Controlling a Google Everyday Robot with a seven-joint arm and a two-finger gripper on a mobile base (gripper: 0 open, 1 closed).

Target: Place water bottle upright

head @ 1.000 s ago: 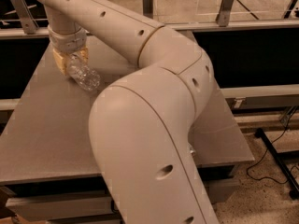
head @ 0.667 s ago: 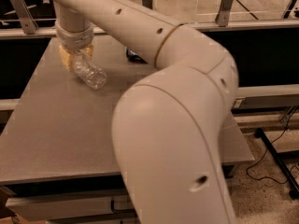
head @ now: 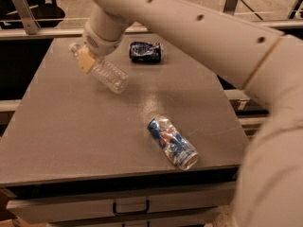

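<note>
The water bottle is clear ribbed plastic and lies tilted over the grey table at the back left. Its capped end points up and to the left, its base down and to the right. My gripper comes down from the large cream arm and is shut on the bottle's upper part near the neck. A tan finger pad shows across the bottle. I cannot tell whether the bottle's base touches the table.
A dark blue crushed can lies on its side at the back of the table. A blue-and-silver crushed can lies near the front right edge. A drawer handle sits below the front edge. My arm fills the right side.
The arm has swung away from the table's middle, uncovering both cans. The gripper still holds the bottle at the back left, now more tilted.
</note>
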